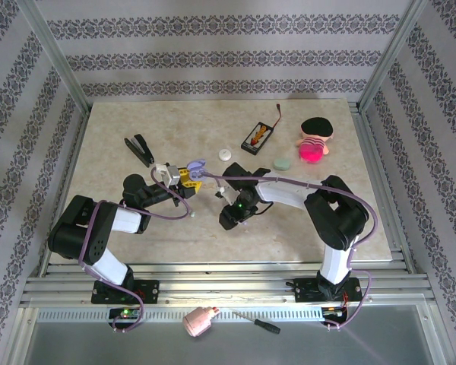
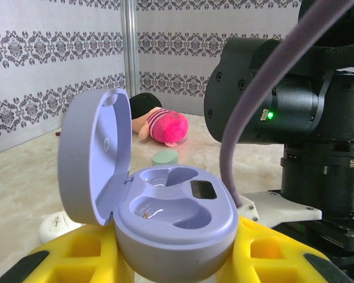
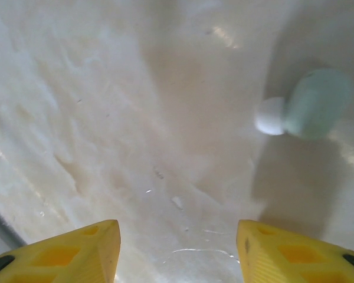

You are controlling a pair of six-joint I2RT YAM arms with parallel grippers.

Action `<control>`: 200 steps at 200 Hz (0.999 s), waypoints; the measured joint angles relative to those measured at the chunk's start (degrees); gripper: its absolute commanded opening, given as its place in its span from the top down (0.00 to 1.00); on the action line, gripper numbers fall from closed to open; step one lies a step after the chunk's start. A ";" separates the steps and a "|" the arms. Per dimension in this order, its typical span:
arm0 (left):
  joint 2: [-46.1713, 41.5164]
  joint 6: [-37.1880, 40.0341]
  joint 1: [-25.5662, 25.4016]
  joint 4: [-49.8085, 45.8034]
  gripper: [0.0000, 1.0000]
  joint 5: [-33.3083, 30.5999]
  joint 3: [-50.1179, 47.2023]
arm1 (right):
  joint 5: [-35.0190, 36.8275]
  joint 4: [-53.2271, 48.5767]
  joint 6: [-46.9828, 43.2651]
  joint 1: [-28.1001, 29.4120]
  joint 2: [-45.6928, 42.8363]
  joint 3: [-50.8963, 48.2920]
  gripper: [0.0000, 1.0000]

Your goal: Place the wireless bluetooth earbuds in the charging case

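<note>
Left wrist view: my left claw (image 2: 171, 266) is clamped on the lavender charging case (image 2: 171, 221), a yellow finger (image 2: 65, 259) on each side. The case sits level with its open face up. Its lid (image 2: 91, 153) is hinged along the left edge and stands nearly upright, hollow side facing right. Two empty wells (image 2: 165, 213) lie one behind the other, so the long axis runs away from the lens. Beyond it on the table (image 2: 23, 177) lie a mint-green oval shell (image 2: 165, 157) and a pink plush toy (image 2: 162, 125).

Right wrist view: my right claw (image 3: 177, 247) hangs with its fingers apart and nothing between them. Ahead to the right lies a blurred mint-green earbud (image 3: 312, 103), its long axis across the frame and its white tip pointing left.
</note>
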 measured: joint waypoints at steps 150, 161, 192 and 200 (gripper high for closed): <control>-1.05 1.51 2.64 0.37 0.84 -5.90 -2.21 | 3.98 7.61 10.75 1.44 -19.52 -13.57 0.45; -1.11 1.68 2.64 0.46 0.84 -6.23 -2.25 | 4.61 10.12 15.15 1.44 -22.12 -16.57 0.46; -1.11 1.86 2.64 0.46 0.84 -6.43 -2.25 | 4.72 17.90 29.49 1.44 -28.85 -26.21 0.47; -1.11 1.86 2.64 0.46 0.84 -6.43 -2.25 | 4.22 19.91 33.22 1.44 -29.92 -28.61 0.47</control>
